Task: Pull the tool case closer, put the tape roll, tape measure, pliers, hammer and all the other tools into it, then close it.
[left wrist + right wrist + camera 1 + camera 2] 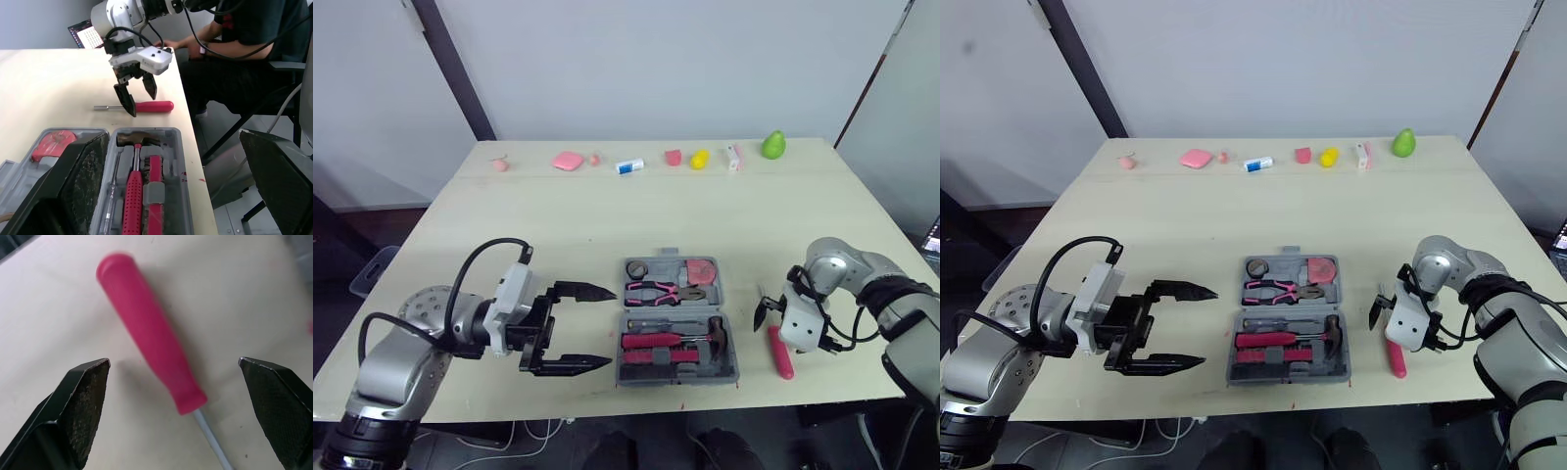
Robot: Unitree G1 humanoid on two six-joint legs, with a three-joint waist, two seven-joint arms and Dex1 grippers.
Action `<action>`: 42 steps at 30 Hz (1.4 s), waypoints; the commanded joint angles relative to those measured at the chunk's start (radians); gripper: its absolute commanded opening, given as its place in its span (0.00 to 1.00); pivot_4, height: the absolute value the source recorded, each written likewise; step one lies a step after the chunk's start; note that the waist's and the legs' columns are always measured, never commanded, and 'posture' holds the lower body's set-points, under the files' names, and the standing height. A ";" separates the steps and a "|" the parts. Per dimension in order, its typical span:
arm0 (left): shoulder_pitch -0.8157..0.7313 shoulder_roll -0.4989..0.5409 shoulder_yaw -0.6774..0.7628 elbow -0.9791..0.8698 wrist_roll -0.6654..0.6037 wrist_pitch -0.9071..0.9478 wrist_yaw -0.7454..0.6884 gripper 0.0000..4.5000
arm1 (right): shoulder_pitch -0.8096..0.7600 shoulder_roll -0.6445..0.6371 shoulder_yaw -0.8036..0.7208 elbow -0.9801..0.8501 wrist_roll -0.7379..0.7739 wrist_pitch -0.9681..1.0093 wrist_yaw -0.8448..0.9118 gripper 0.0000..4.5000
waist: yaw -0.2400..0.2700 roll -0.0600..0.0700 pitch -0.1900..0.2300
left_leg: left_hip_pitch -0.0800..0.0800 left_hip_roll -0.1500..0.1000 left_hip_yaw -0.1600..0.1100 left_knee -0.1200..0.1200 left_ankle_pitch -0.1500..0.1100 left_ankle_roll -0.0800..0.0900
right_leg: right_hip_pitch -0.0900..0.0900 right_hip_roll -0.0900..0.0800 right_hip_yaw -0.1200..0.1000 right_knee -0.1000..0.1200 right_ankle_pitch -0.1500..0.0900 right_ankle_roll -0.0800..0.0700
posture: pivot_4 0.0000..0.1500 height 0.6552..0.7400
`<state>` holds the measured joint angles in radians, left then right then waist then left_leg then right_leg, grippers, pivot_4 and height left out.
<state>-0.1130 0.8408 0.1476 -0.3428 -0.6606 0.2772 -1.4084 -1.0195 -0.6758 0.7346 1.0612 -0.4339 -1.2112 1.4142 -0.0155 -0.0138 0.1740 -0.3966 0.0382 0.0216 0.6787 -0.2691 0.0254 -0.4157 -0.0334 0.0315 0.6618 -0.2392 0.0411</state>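
Right hand (173,361) wide over pink screwdriver (151,333) beside open tool case (677,380)

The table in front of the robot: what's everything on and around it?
tool case: one, grey, open, near edge, middle.
tape roll: one, dark, case's far half.
pliers: one, pink-handled, case's far half.
tape measure: one, pink, case's far half.
hammer: one, pink-handled, case's near half.
screwdriver: one, pink-handled, on table right of case.
small items: about eight, pink, yellow, white, green, far edge.
person: one, dark-clothed, seated beside table.
left gripper: black, open, left of case.
right gripper: black, open, above screwdriver.
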 commanded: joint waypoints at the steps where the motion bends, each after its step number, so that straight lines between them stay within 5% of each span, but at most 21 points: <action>1: -0.002 0.015 0.021 -0.035 -0.015 -0.002 0.007 1.00 | -0.032 0.012 0.016 0.021 -0.093 -0.030 -0.100 0.98 | -0.001 0.000 0.000 | 0.000 0.000 0.000 0.000 0.000 0.000 | 0.000 0.000 0.000 0.000 0.000 0.000 | 1.00 1.00; 5: 0.003 0.019 0.024 -0.036 -0.019 0.000 0.007 1.00 | -0.034 0.023 0.026 0.043 -0.142 -0.037 -0.163 0.80 | -0.003 -0.001 -0.001 | 0.001 0.000 0.000 0.000 0.000 0.000 | 0.000 0.000 0.000 0.000 0.000 0.000 | 1.00 1.00; 13: -0.011 0.008 0.003 -0.028 -0.016 -0.005 0.010 1.00 | -0.056 0.007 0.021 0.073 -0.177 -0.054 -0.197 0.10 | -0.021 -0.002 -0.001 | 0.005 0.000 0.000 0.000 0.000 0.000 | 0.003 0.000 0.001 0.001 -0.001 -0.002 | 1.00 1.00; 14: -0.014 0.007 0.000 -0.026 -0.016 -0.006 0.009 1.00 | -0.056 0.002 0.018 0.074 -0.168 -0.055 -0.189 0.08 | -0.023 -0.002 -0.001 | 0.005 0.000 0.000 0.000 0.000 0.000 | 0.003 0.000 0.002 0.001 -0.001 -0.002 | 1.00 1.00; 20: -0.021 -0.001 -0.010 -0.032 -0.021 -0.003 0.010 1.00 | -0.037 -0.052 -0.047 0.033 0.000 0.024 -0.055 0.08 | -0.023 0.000 0.001 | 0.004 0.000 0.000 0.000 0.000 0.000 | 0.003 0.000 0.003 0.001 0.001 0.000 | 1.00 1.00; 24: -0.030 -0.003 -0.014 -0.025 -0.023 -0.003 0.011 1.00 | 0.104 -0.164 -0.185 -0.239 0.265 0.477 0.172 0.08 | -0.015 0.000 0.001 | 0.003 0.000 -0.002 0.000 0.000 0.000 | 0.003 -0.001 0.001 0.001 0.001 0.001 | 1.00 1.00; 27: -0.037 -0.005 -0.018 -0.015 -0.022 -0.007 0.011 1.00 | 0.264 -0.241 -0.306 -0.559 0.383 0.976 0.175 0.08 | 0.000 0.000 0.001 | 0.002 0.001 -0.003 0.000 0.000 0.000 | 0.003 -0.001 0.000 0.001 0.001 0.001 | 1.00 1.00; 34: -0.058 -0.015 -0.036 -0.005 -0.023 -0.006 0.009 1.00 | 0.550 -0.236 -0.588 -1.027 0.476 1.895 -0.166 0.08 | 0.002 0.000 0.001 | 0.002 0.000 -0.002 0.000 0.000 0.000 | 0.002 0.000 0.000 0.000 0.001 0.001 | 1.00 1.00; 42: -0.110 -0.025 -0.058 0.030 -0.020 -0.005 -0.013 1.00 | 0.548 -0.003 -0.767 -1.209 0.501 2.611 -0.533 0.08 | 0.002 0.000 0.001 | -0.001 -0.001 0.000 0.001 0.000 0.000 | 0.000 0.001 -0.001 0.000 0.001 0.001 | 1.00 1.00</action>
<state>-0.2074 0.8186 0.0907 -0.3079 -0.6710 0.2779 -1.4117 -0.4468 -0.7099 0.0336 -0.1069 0.0689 1.2711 0.9742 -0.0139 -0.0140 0.1749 -0.3982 0.0375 0.0218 0.6795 -0.2691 0.0254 -0.4157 -0.0326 0.0308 0.6620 -0.2379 0.0424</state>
